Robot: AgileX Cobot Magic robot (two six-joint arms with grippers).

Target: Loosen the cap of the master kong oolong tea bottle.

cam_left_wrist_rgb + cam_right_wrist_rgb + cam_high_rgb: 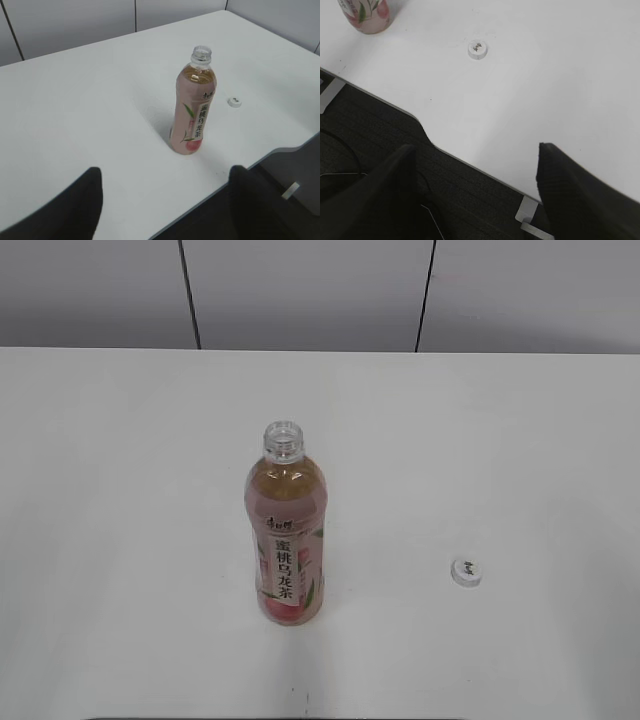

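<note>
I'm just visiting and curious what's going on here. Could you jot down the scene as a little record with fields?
bottle: master kong oolong tea bottle stands upright mid-table, neck open
cap: cap is off, lying on the table to the bottle's right, apart from it
left gripper: left gripper open, empty, back near the table edge
right gripper: right gripper open, empty, off the table edge
</note>
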